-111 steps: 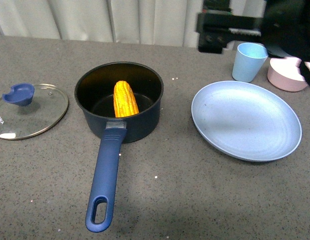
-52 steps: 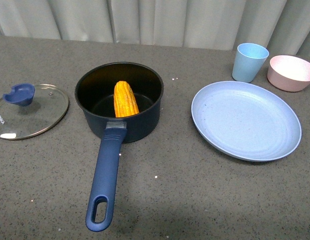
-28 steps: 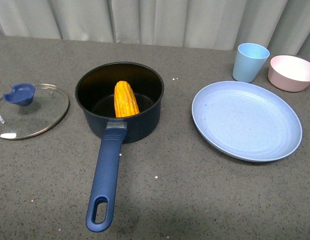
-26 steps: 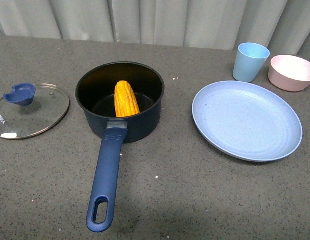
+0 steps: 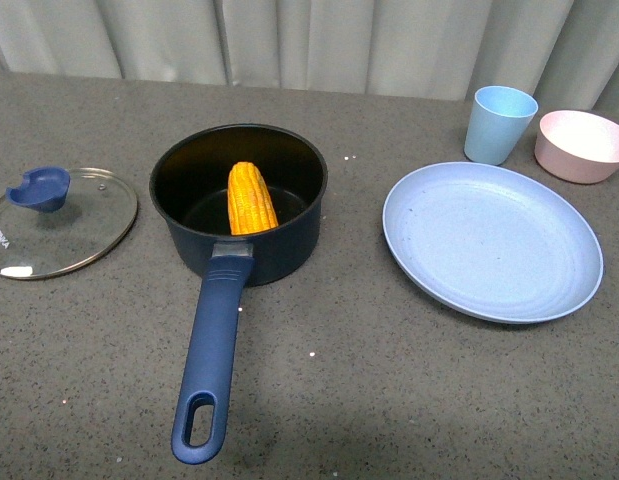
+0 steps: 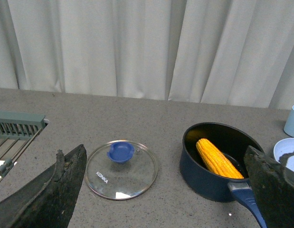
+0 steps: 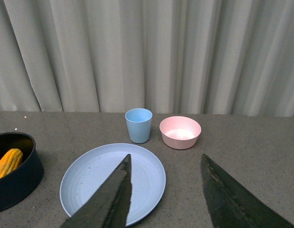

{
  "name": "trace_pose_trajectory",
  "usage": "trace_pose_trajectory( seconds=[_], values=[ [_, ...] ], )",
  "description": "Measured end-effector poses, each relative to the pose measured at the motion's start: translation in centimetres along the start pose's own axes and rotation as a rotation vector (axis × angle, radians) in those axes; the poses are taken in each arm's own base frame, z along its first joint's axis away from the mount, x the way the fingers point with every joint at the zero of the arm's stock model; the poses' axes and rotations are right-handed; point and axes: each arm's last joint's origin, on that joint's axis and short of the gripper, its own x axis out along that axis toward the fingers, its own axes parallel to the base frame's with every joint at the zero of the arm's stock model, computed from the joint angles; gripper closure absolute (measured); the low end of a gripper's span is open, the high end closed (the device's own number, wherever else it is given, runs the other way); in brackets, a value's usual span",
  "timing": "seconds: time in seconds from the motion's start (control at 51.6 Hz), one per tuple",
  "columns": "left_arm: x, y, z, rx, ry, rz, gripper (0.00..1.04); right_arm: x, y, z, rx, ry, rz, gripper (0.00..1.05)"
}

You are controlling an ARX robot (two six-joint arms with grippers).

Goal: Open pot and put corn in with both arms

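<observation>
The dark navy pot [image 5: 239, 232] stands open at the table's middle left, its long blue handle [image 5: 209, 365] pointing toward me. The yellow-orange corn [image 5: 251, 198] lies inside it, leaning on the near wall. Both also show in the left wrist view, the pot [image 6: 214, 166] and the corn [image 6: 215, 159]. Neither arm shows in the front view. My left gripper [image 6: 165, 168] is open and empty, held well above the table between lid and pot. My right gripper [image 7: 165, 159] is open and empty, held above the blue plate's edge. The pot [image 7: 14, 173] and corn [image 7: 7, 163] show in the right wrist view.
The glass lid [image 5: 59, 222] with a blue knob lies flat left of the pot. A light blue plate [image 5: 492, 240] lies to the right, with a blue cup [image 5: 500, 124] and a pink bowl [image 5: 581, 146] behind it. A grey rack [image 6: 16, 126] shows at the table's left edge. Curtains hang behind.
The black right arm that stood over the cup and bowl at the back right has withdrawn out of the front view. Pot, corn, lid and dishes have not moved.
</observation>
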Motion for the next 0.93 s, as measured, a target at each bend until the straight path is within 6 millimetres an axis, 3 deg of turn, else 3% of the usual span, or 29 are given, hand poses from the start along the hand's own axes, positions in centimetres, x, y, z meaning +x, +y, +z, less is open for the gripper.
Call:
trace_pose_trajectory(
  seconds=[0.116, 0.194, 0.31, 0.931],
  values=[
    [0.0, 0.0, -0.01, 0.0, 0.0, 0.0, 0.06, 0.0, 0.0, 0.0, 0.0, 0.0, 0.0, 0.45],
    [0.0, 0.0, 0.0, 0.0, 0.0, 0.0, 0.06, 0.0, 0.0, 0.0, 0.0, 0.0, 0.0, 0.26],
    [0.0, 0.0, 0.0, 0.0, 0.0, 0.0, 0.06, 0.0, 0.0, 0.0, 0.0, 0.0, 0.0, 0.08],
    [0.0, 0.0, 0.0, 0.0, 0.0, 0.0, 0.06, 0.0, 0.0, 0.0, 0.0, 0.0, 0.0, 0.09]
  ],
)
